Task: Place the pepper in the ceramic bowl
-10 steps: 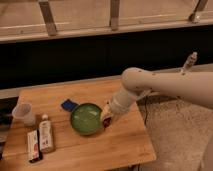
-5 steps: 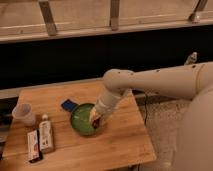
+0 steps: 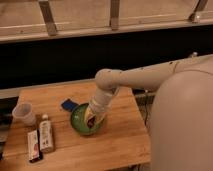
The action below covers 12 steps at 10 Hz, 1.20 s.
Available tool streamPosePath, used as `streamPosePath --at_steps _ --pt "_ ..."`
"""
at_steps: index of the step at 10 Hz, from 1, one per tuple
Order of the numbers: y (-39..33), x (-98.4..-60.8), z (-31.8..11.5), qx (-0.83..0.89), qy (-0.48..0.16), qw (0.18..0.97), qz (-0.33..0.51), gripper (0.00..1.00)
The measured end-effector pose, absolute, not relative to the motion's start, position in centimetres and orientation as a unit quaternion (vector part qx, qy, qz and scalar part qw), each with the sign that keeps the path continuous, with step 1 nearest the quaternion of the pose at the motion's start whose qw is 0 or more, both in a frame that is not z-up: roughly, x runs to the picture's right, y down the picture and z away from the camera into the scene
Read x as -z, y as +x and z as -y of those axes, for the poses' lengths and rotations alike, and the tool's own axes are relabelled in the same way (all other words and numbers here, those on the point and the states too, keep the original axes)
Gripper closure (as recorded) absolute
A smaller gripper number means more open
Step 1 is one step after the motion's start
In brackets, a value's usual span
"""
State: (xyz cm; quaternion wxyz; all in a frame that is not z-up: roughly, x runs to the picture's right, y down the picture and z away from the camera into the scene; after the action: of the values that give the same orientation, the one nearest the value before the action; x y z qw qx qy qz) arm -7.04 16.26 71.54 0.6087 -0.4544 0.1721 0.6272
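The green ceramic bowl [image 3: 78, 121] sits on the wooden table [image 3: 122, 137], near its middle. My gripper [image 3: 90, 120] reaches down from the upper right and is inside the bowl, over its right half. The arm covers the bowl's right rim. The pepper does not show clearly; it is hidden at the gripper's tip or under it.
A blue flat piece [image 3: 68, 104] lies just behind the bowl to the left. A translucent plastic cup [image 3: 24, 113] stands at the table's left edge. A small white bottle [image 3: 46, 133] and a red-and-white packet [image 3: 34, 145] lie at the front left.
My gripper has moved left from beside the bowl's right edge to over and into the bowl. The view has not shifted.
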Motion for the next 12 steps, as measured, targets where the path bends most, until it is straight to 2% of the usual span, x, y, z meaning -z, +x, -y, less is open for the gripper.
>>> streamPosePath --at_steps 2,3,6,9,11,12 --pt "-8.30 -71.53 -17.06 -0.598 -0.506 0.598 -0.174 1.00" --pt "-8.51 -71.47 -17.15 -0.594 -0.511 0.597 -0.173 0.97" --pt "-8.47 -71.48 -17.13 -0.594 -0.511 0.597 -0.173 0.69" --pt "-8.40 -71.49 -17.12 -0.595 -0.511 0.596 -0.173 0.36" --pt "-8.38 -71.49 -17.12 -0.595 -0.511 0.596 -0.173 0.22" --pt "-8.37 -71.50 -17.12 -0.595 -0.511 0.596 -0.173 0.20"
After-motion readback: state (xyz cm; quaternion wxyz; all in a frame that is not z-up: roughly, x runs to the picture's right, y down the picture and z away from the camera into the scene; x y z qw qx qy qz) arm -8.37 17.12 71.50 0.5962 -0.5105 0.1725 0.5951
